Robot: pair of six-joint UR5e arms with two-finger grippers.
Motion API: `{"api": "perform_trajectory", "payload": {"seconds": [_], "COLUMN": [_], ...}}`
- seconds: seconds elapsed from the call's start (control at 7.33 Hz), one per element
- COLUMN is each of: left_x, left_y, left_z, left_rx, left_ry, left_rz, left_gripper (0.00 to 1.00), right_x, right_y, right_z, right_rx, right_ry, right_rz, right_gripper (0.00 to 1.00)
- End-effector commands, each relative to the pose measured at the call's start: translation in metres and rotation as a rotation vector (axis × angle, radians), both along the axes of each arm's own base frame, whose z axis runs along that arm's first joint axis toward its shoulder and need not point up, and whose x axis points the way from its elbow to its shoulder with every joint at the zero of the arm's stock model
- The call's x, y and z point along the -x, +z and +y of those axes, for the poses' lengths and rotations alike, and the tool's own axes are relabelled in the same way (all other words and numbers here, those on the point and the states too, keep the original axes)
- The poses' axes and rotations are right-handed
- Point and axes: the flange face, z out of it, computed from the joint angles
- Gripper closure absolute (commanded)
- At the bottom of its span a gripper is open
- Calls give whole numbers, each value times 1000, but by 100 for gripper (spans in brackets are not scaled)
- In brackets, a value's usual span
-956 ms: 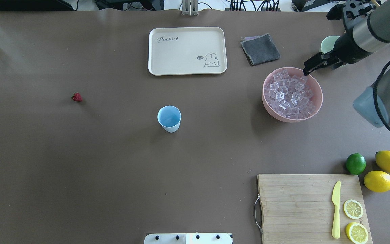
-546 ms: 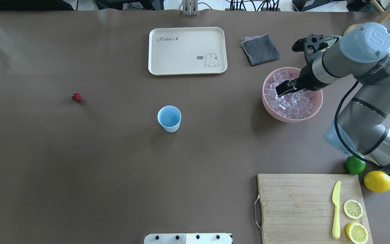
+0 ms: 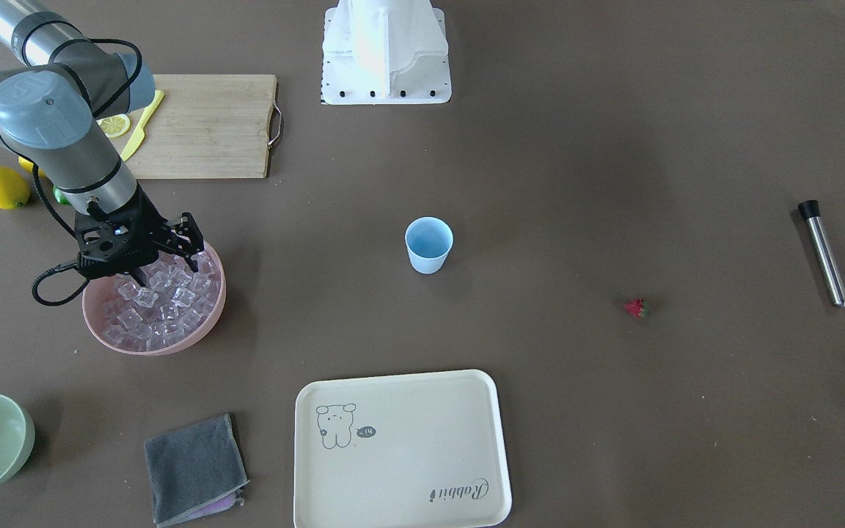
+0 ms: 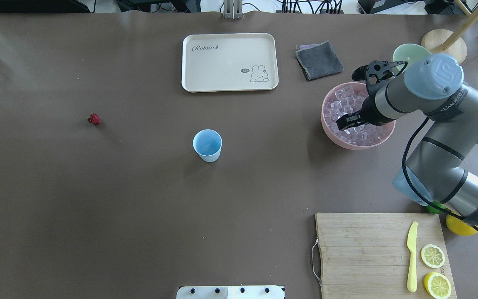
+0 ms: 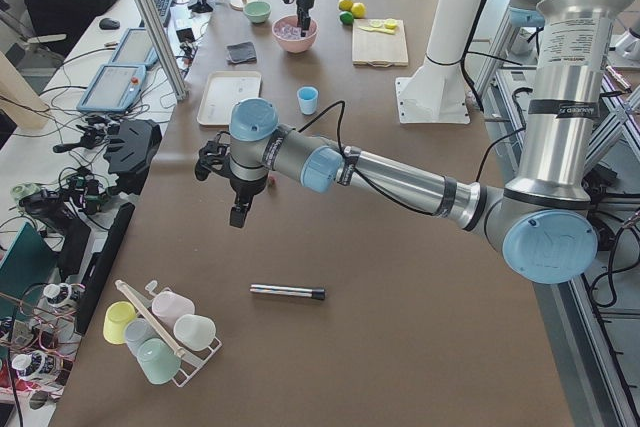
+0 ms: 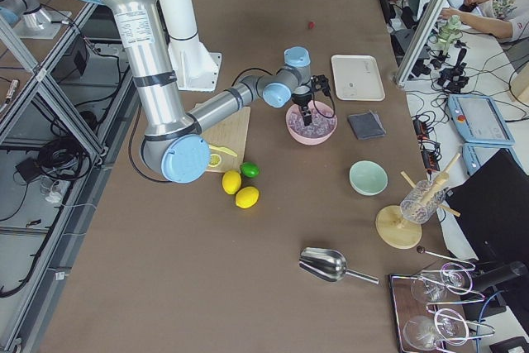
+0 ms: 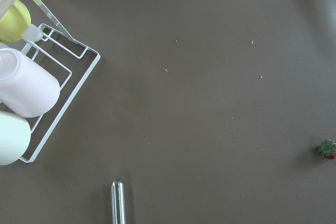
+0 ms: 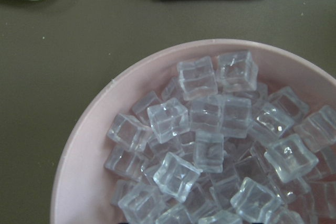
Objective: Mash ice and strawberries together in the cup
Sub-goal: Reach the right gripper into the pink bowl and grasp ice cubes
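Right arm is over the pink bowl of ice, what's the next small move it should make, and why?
Probably lower the right hand a little into the pink bowl and close on one cube of the ice. The hand hangs open just above the pile, and the cup looks empty.

The right gripper [image 4: 346,123] is dark and small above the pink bowl [image 4: 325,126], its tips possibly among the ice [image 4: 338,101]; its jaws are spread wide. Beneath the jaws, the wrist view cuts the bowl at 2 edges. The left gripper [image 5: 238,215] shows only side-on, its state unclear. Well behind the right jaws, the arm covers most of 1 lime [image 4: 433,207] and 1 lemon [image 4: 459,227]
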Motion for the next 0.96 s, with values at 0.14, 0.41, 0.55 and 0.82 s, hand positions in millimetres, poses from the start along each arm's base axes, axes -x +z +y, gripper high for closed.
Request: {"api": "perform_trajectory", "payload": {"seconds": [0.14, 0.41, 0.55, 0.82], "left_x": [0, -1, -1, -2], "left_y": [2, 2, 3, 6], "left_z": [0, -1, 0, -1], "left_rx": [4, 5, 6, 10], "left_ry": [1, 1, 1, 4], "left_rz": [1, 1, 1, 1], "left_gripper": [2, 2, 2, 2], "right_x": [4, 8, 10, 11], "right_y": [8, 11, 14, 13], "right_z": [-2, -4, -5, -7], "right_rx": [-9, -16, -11, -11], "right_ry": [7, 16, 14, 16], "right_rz": [6, 21, 25, 25], "right_gripper": [34, 43, 45, 50]}}
